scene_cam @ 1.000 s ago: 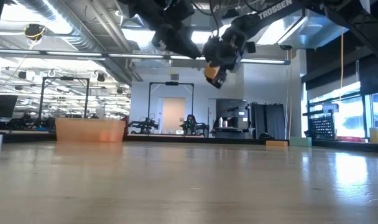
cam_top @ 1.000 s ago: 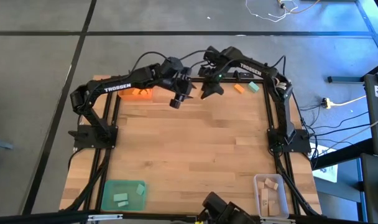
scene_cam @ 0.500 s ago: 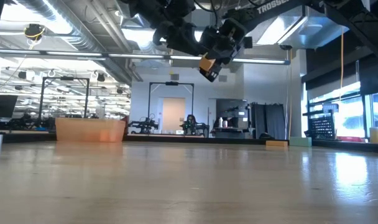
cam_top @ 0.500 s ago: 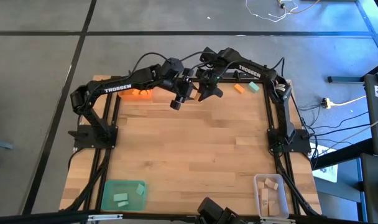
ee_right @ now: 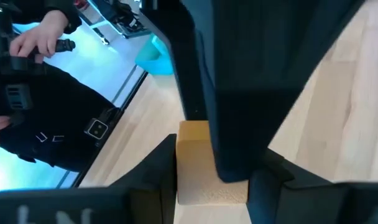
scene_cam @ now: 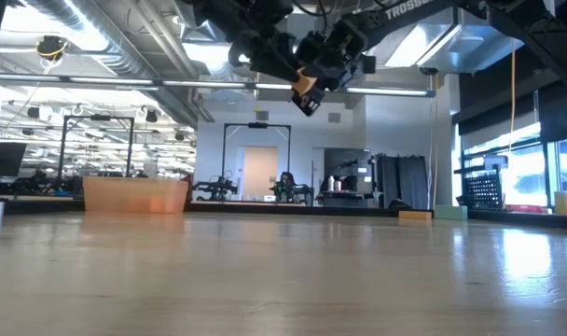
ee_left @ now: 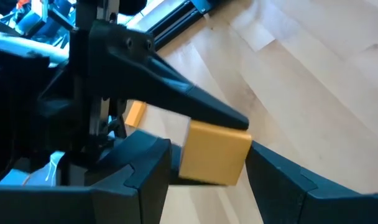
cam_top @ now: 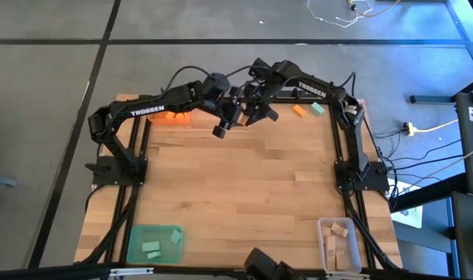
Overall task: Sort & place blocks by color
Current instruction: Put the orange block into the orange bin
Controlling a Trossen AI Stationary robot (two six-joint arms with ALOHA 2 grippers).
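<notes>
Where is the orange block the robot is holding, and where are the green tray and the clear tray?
orange block (ee_left: 214,152), left wrist view, front face.
green tray (cam_top: 137,243), high view, left edge.
clear tray (cam_top: 324,244), high view, left edge.

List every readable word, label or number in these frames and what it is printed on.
"TROSSEN": on the left arm, high view.
"TROSSEN": on the right arm, high view.
"TROSSEN", start cut off: on an arm at the top edge, low view.
Small marks beside a person's sleeve, right wrist view: too blurred to read.
</notes>
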